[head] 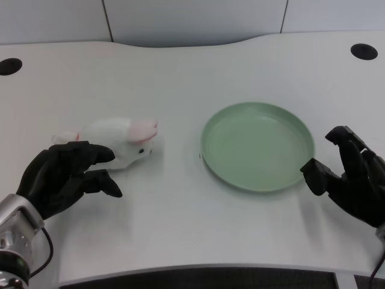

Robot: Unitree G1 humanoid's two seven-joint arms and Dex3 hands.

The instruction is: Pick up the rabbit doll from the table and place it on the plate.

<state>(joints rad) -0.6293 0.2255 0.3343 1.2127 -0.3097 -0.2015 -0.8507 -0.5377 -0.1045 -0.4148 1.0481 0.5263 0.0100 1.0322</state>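
Judging the small white plush rabbit doll (117, 140) soft and light, we held our left hand (63, 176) slightly open, empty, favouring its plump body.

left hand (63, 176) open, fingers apart

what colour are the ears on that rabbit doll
Pink: the ears of the white rabbit doll show pink in the head view.
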